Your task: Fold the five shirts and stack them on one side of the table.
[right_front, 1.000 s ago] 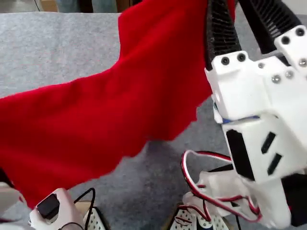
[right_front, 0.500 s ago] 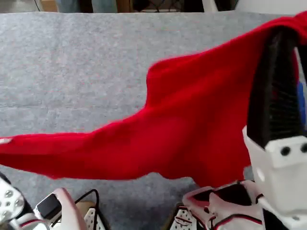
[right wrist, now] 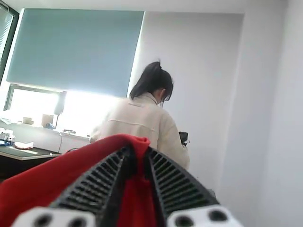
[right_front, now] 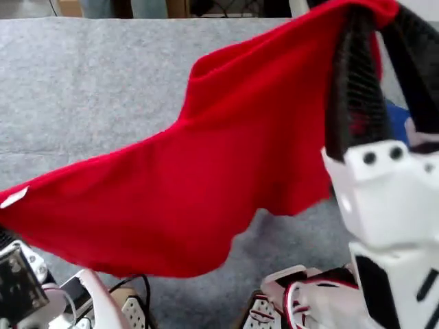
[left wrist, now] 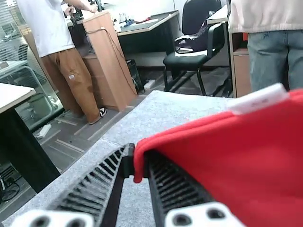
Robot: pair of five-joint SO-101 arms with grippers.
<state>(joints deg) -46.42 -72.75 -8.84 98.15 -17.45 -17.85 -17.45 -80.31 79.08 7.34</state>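
High view looks down on a red shirt (right_front: 226,185) held in the air above the grey table (right_front: 89,82), stretched in a long slant between the two arms. Its high end is over the table's far right corner. There the right gripper (right_front: 374,12) has its black ribbed fingers (right_front: 353,75) clenched on a fold of the cloth. From that point the shirt slopes down toward the near left corner, widening in the middle and sagging in a wavy lower hem above the near edge. Its low end carries a small white tag (right_front: 14,197) and ends just above the left arm (right_front: 17,277), which stands at the near left corner. The white-bodied right arm (right_front: 391,199) rises at the near right corner, close to the camera. A patch of blue (right_front: 396,120) shows beside it toward the table's right edge; what it is cannot be told.

Left wrist view shows the left gripper (left wrist: 137,158) pinched tight on the rolled edge of the red shirt (left wrist: 236,165). The cloth comes out between the two fingertips and spreads away to one side, with the white tag (left wrist: 258,97) farther along its edge. The table (left wrist: 161,113) lies beyond the fingers.

Right wrist view shows the right gripper (right wrist: 138,156) pointing up into the room, its fingers closed hard on a ridge of the red shirt (right wrist: 42,184) that drapes over one finger.
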